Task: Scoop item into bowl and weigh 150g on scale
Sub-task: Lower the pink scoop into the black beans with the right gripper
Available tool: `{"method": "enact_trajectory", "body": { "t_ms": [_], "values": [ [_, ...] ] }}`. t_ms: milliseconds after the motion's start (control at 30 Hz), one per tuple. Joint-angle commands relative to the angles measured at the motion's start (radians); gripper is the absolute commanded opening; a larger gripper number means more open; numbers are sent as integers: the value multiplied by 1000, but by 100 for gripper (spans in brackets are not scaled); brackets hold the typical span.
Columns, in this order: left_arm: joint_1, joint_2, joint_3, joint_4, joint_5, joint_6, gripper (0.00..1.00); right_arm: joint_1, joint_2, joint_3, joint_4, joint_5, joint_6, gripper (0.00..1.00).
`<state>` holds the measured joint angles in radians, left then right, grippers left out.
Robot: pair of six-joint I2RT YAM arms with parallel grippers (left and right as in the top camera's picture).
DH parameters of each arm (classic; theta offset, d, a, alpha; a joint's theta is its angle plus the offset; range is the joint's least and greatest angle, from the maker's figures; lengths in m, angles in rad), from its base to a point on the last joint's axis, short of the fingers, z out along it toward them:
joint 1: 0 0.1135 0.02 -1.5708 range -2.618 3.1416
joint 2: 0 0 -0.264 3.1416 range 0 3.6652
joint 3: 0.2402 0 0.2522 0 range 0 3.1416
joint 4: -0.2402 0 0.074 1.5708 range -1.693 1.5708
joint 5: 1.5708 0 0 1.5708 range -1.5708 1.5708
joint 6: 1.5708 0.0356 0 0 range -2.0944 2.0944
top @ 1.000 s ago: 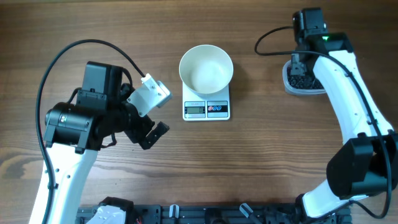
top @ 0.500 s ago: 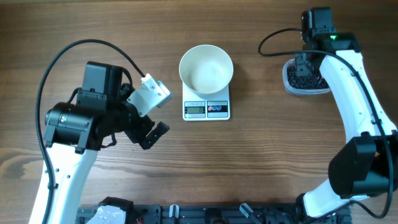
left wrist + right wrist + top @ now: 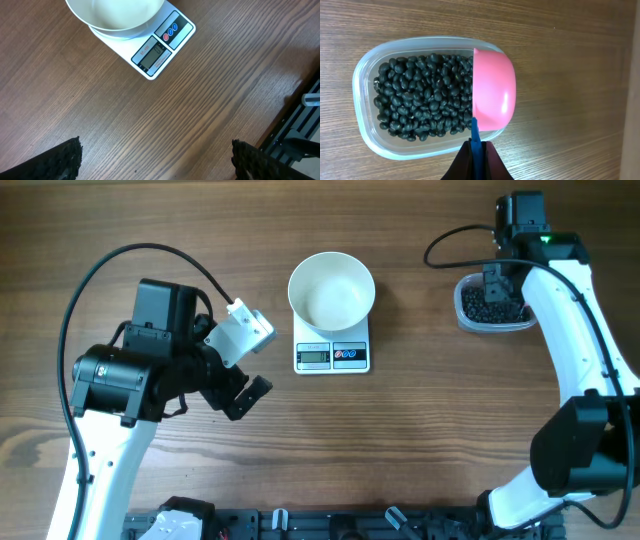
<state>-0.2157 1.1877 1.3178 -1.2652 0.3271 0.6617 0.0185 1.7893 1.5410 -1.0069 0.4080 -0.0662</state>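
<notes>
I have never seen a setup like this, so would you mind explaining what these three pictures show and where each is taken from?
These are two robot arms at a wooden table. One picture looks straight down from above. The other two come from small cameras on each arm's wrist. In the middle, a white bowl sits on a small scale, and it looks empty. The left hand is wide open, holds nothing and hovers over bare table near the scale. The right hand is shut on the blue handle of a pink scoop, at one end of a clear tub of dark beans.
</notes>
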Motion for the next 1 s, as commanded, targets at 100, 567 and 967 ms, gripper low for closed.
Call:
{"method": "enact_trajectory", "body": {
  "t_ms": [100,567,967],
  "values": [
    [6,0,12,0,1,19,100,-29,87,2,5,17,-9,4],
    [6,0,12,0,1,19,100,-33,118,2,22,-151,-39,4],
    [6,0,12,0,1,19,100,-91,119,2,-12,-323,-66,4]
  ]
}}
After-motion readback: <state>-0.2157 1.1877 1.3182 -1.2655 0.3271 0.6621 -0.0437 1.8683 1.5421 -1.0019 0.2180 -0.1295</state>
